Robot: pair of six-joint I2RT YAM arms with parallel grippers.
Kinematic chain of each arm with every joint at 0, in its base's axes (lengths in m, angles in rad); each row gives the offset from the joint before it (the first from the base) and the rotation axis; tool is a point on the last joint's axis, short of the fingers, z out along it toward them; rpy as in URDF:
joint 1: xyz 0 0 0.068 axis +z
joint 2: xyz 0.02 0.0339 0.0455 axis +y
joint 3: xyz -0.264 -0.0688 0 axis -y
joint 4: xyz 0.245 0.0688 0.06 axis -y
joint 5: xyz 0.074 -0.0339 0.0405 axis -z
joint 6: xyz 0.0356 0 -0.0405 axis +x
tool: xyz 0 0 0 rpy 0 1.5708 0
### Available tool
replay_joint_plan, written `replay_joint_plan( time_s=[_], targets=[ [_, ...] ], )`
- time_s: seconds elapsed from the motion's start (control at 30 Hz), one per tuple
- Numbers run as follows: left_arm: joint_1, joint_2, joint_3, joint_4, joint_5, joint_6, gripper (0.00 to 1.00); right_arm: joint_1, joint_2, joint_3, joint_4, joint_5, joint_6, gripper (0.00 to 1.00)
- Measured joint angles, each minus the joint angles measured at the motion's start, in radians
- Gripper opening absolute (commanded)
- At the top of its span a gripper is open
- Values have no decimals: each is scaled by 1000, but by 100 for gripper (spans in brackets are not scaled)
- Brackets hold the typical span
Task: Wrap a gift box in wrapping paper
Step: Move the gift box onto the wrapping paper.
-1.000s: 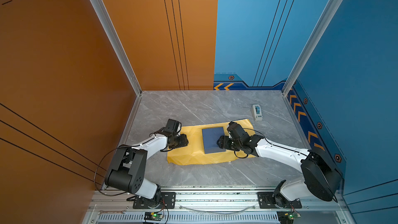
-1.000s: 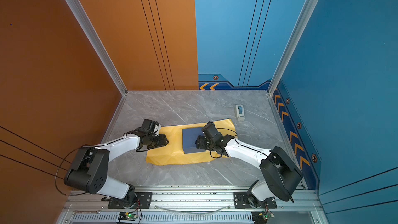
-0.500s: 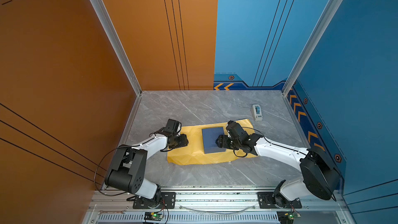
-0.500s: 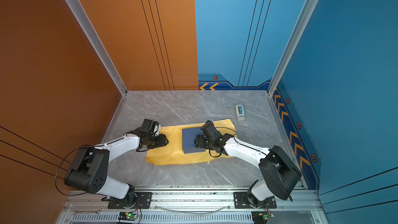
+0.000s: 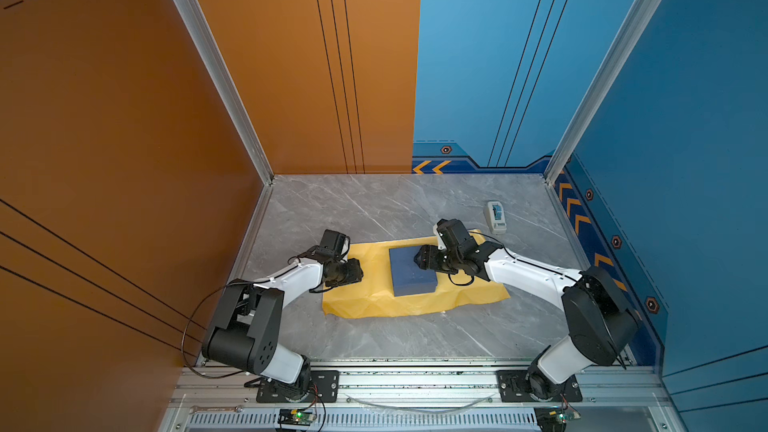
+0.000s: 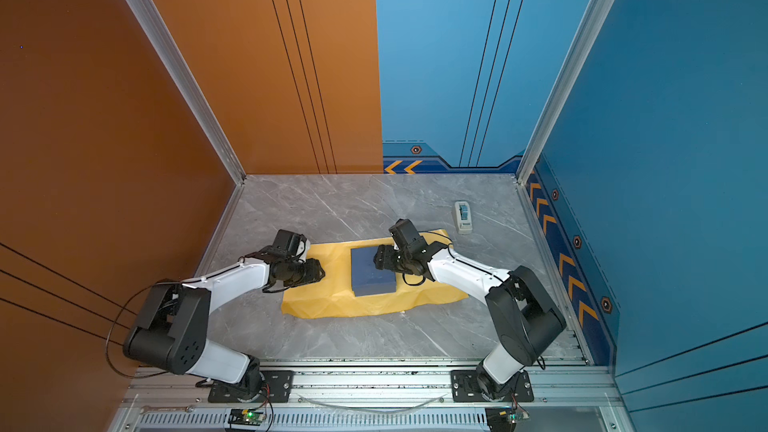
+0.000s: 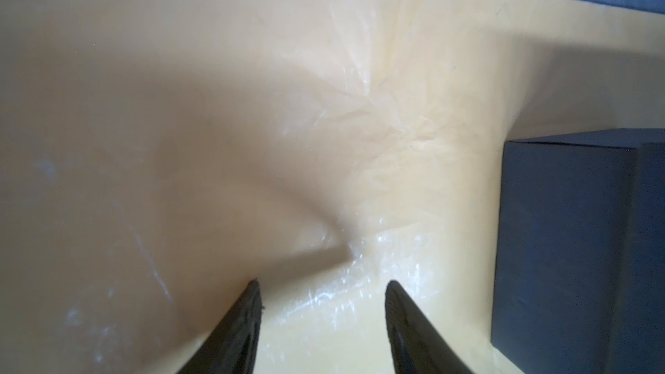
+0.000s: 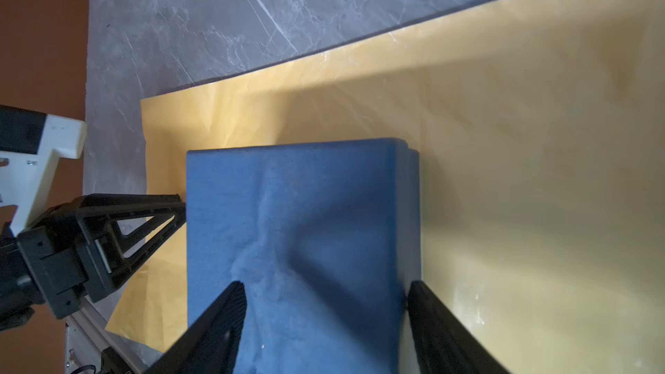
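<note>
Right pincer [image 5: 419,260] has been advanced over the small navy-blue cardboard gift box [image 5: 409,276].
It and the left pincer [image 7: 321,284] gape empty; the box, centred on creased pale-yellow wrapping paper [image 5: 374,301], could be shoved askew by further advance.

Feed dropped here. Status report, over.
Left gripper open above wrapping paper. Right gripper open over gift box. Box on paper, unwrapped. Tape dispenser clear aside.

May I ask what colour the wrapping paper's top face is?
The wrapping paper is yellow; right wrist view shows it best.

matt cardbd gift box [image 5: 409,274], creased wrapping paper [image 5: 374,299], smooth marble-look table [image 5: 374,209]
</note>
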Motion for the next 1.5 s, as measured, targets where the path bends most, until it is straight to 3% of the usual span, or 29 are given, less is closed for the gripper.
replay_joint_plan(
  time_s=[0.5, 0.6, 0.77, 0.93, 1.33, 1.4, 1.5],
  targets=[
    [0, -3, 0, -8, -3, 1, 57, 8, -4, 32, -50, 37, -52, 72],
    [0, -5, 0, -13, -8, 1, 57, 47, -55, 79, -126, 109, -90, 64],
    [0, -5, 0, -15, -11, 1, 57, 201, -137, 153, -177, 199, -127, 47],
    [-3, -5, 0, -14, -12, 1, 57, 274, -117, 164, -185, 225, -119, 41],
    [-5, -5, 0, -14, -15, 4, 57, 273, 17, 87, -137, 228, -49, 39],
    [-5, -5, 0, -14, -15, 4, 57, 273, 17, 86, -130, 227, -42, 42],
    [-5, -5, 0, -14, -15, 4, 57, 274, 16, 86, -121, 225, -37, 54]
  ],
)
